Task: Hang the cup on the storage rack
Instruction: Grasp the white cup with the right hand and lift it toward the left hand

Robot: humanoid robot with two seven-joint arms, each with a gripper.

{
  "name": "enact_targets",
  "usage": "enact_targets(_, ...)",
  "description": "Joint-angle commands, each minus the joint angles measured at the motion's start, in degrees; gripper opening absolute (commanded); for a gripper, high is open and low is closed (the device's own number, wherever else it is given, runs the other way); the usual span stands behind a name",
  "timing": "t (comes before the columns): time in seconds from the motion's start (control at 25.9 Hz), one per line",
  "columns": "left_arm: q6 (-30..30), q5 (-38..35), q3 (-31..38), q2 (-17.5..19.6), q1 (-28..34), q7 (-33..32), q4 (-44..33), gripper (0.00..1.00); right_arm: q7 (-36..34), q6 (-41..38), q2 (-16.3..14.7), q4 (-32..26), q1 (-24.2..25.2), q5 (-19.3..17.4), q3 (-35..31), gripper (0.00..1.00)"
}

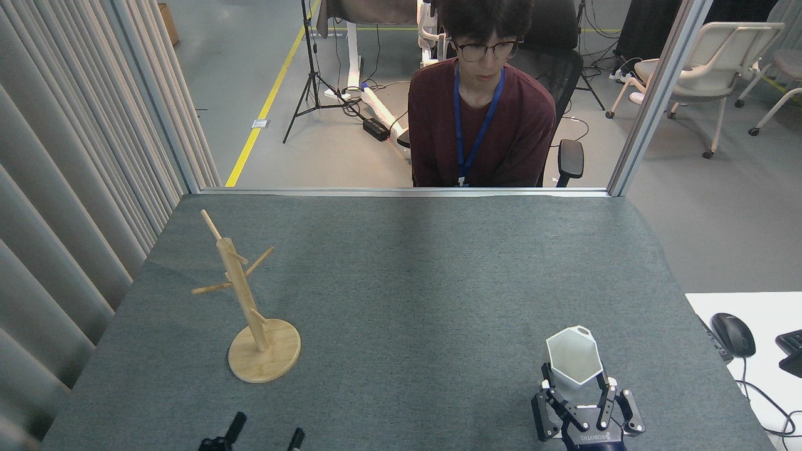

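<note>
The white faceted cup [573,354] is held upright above the near right of the grey table, its hexagonal rim open upward and a small holed tab on the far edge. My right gripper [576,381] comes in from the bottom edge and is shut on the cup's lower body, one finger on each side. The wooden storage rack [241,294] stands at the left on its round disc base [276,363], with thin pegs angling off the post and nothing hanging on them. My left gripper [266,431] peeks in at the bottom left, its two dark fingertips apart and holding nothing.
A person [482,119] sits just behind the table's far edge. A pleated curtain [69,188] runs along the left side. To the right a white desk [764,376] carries a black mouse [733,334] and cables. Grey felt [407,300] lies between rack and cup.
</note>
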Motion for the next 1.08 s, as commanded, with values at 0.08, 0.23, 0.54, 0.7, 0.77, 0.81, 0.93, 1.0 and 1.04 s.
enact_targets(0.08,0.63,-12.57,-9.8,-2.46,-4.11,-0.1,2.96,0.99,1.0,1.02,3.35,-3.41,-1.86,2.17,4.99,0.6)
enact_targets(0.23,4.68,-21.89,-14.37,-3.61,-6.66,-0.01,5.94,0.99,1.0,1.81,5.19,-7.37,-0.54,5.43,11.49,0.61)
enact_targets(0.54,4.68,-24.08,-14.64,-3.96,-7.45,-0.01,6.73,0.99,0.92,4.0,6.51,-9.3,3.41,9.73,20.81,0.61)
enact_targets(0.7,4.68,-23.64,-14.72,-3.87,-7.45,-0.1,6.21,0.99,0.83,5.76,6.69,-8.77,3.85,12.1,24.06,0.61)
enact_targets(0.77,4.59,-23.47,-14.81,-3.78,-7.37,-0.1,5.5,0.99,0.74,6.38,6.86,-8.42,3.94,12.46,25.03,0.61)
enact_targets(0.81,4.5,-23.47,-14.9,-3.78,-7.45,-0.1,4.98,0.99,0.74,6.55,6.86,-8.25,3.94,12.63,25.64,0.61)
enact_targets(0.93,4.41,-23.38,-14.9,-3.87,-7.45,-0.18,4.63,0.99,0.65,6.55,6.86,-8.16,4.03,13.42,27.05,0.61)
enact_targets(1.0,4.41,-23.38,-14.99,-3.96,-7.45,-0.27,4.63,0.99,0.56,6.64,6.86,-7.9,4.03,13.95,27.84,0.61)
enact_targets(1.04,4.41,-23.38,-15.07,-3.96,-7.37,-0.27,4.63,0.99,0.48,6.9,6.86,-7.72,4.03,14.3,28.28,0.61)
